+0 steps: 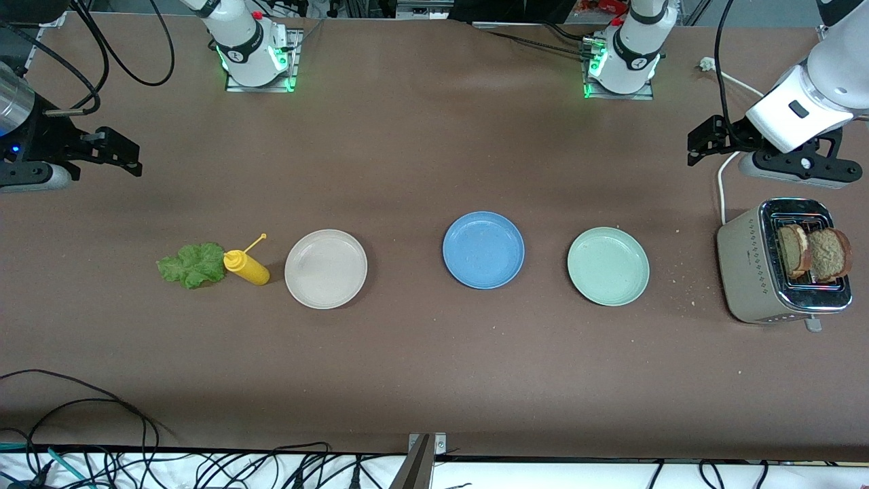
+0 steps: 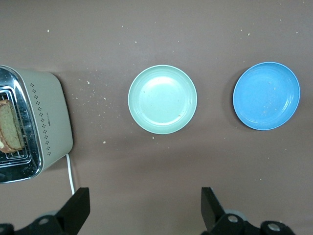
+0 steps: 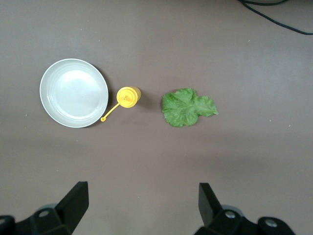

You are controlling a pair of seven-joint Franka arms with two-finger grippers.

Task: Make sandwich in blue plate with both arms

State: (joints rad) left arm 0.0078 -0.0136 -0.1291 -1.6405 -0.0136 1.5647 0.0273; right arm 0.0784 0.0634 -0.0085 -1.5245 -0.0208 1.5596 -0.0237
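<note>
The blue plate (image 1: 483, 249) lies bare mid-table; it also shows in the left wrist view (image 2: 266, 95). Two brown toast slices (image 1: 812, 252) stand in the toaster's slots, and one shows in the left wrist view (image 2: 10, 126). A green lettuce leaf (image 1: 193, 264) lies flat on the table toward the right arm's end; it also shows in the right wrist view (image 3: 188, 106). No assembled sandwich is in view. My left gripper (image 1: 694, 145) hangs open and empty over the table by the toaster, seen also in its wrist view (image 2: 144, 209). My right gripper (image 1: 132, 155) hangs open and empty over its end of the table, seen also in its wrist view (image 3: 142, 203).
A beige toaster (image 1: 750, 272) stands at the left arm's end, its white cord running back. A pale green plate (image 1: 608, 265) lies between toaster and blue plate. A beige plate (image 1: 326, 268) and a yellow squeeze bottle (image 1: 246, 267) sit beside the lettuce. Cables hang along the table's front edge.
</note>
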